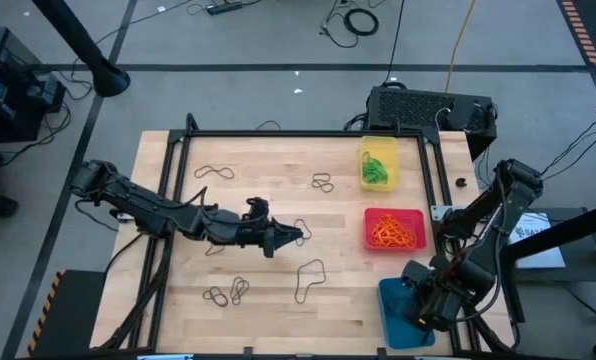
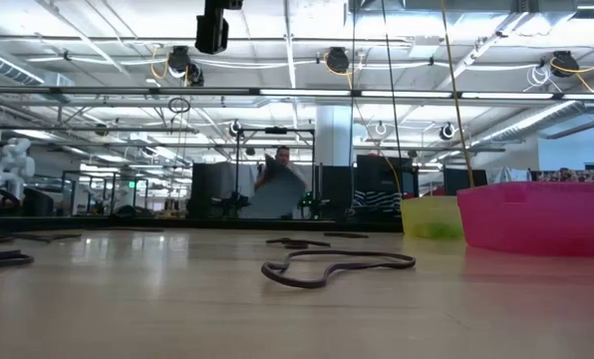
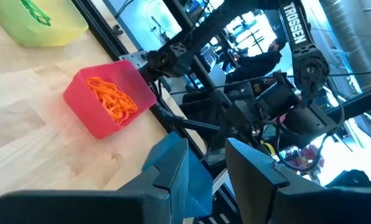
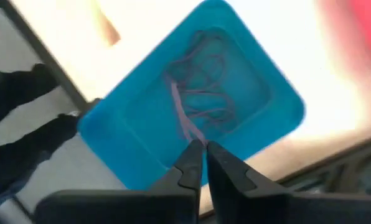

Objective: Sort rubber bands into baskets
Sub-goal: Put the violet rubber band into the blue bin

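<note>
Three baskets: I see the yellow basket (image 1: 379, 163), red basket (image 1: 394, 229) and blue basket (image 1: 406, 312) in a line down the right side of the bench (image 1: 278, 300), yellow farthest back, blue at the front edge.
Yellow basket: green rubber bands (image 1: 376, 170) inside.
Red basket: orange rubber bands (image 1: 392, 234) piled inside.
Blue basket: thin dark rubber bands (image 4: 204, 87) lie on its floor in my right wrist view.
Right hand (image 4: 204, 152): over the blue basket, fingers nearly pressed together with only a sliver between the tips, and a dark band hangs from them into the basket.
Left hand (image 1: 296, 236): high over the middle of the bench, pointing toward the baskets; fingers (image 3: 173, 171) stand parted, and I see nothing between them.
Loose bands: dark loops (image 1: 311, 279) scattered on the bare wood, some at the back left, some near the yellow basket, a cluster at the front left, one larger loop just ahead of the left hand.
Low view: one dark band (image 2: 332, 266) lies flat in the foreground, with the red basket and yellow basket at right.
Background: a person (image 2: 280, 179) stands far off beyond the bench.
</note>
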Controlling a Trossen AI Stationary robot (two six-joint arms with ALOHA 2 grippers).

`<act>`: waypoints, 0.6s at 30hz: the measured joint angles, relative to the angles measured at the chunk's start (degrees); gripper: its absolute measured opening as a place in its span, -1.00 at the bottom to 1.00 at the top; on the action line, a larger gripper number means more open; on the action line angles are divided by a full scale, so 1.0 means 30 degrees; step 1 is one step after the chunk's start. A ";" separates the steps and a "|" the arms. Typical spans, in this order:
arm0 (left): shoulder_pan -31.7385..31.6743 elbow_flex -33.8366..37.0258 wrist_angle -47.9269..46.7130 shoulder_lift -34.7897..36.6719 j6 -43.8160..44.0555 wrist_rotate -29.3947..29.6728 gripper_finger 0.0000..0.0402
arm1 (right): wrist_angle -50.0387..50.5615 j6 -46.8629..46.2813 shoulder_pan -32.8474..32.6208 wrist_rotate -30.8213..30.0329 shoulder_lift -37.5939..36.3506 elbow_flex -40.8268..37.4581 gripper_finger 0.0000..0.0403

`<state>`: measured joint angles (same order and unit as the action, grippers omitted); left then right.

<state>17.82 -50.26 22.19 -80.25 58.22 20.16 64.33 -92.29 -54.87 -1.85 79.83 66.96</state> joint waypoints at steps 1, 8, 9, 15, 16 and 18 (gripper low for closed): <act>0.0029 0.0000 -0.0009 0.0000 0.0000 0.0036 -0.44 | 0.0327 0.0000 0.0000 0.0007 0.0000 0.0000 -0.91; -0.0059 0.0000 -0.0062 0.0000 -0.0007 0.0833 -0.44 | 0.0665 -0.0090 0.0000 -0.0537 -0.0006 -0.0004 -0.63; -0.0114 0.0000 -0.0063 0.0000 -0.0007 0.0881 -0.44 | 0.0684 -0.0010 0.0000 -0.0573 -0.0007 -0.0006 -0.59; -0.0483 0.0000 -0.0329 0.0000 -0.0024 0.0890 -0.44 | 0.0729 0.1175 0.0019 -0.0895 -0.0007 -0.0001 -0.40; -0.0526 -0.0002 -0.0437 0.0000 -0.0022 0.0890 -0.44 | 0.0729 0.1421 0.0065 -0.0889 -0.0007 -0.0007 -0.38; -0.0667 -0.0022 -0.0888 0.0000 -0.0044 0.0883 -0.44 | 0.0729 0.1639 0.0182 -0.0880 -0.0007 -0.0007 -0.35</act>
<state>15.82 -50.33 19.52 -80.25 58.08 22.81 66.52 -87.37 -54.32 -4.49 79.81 66.94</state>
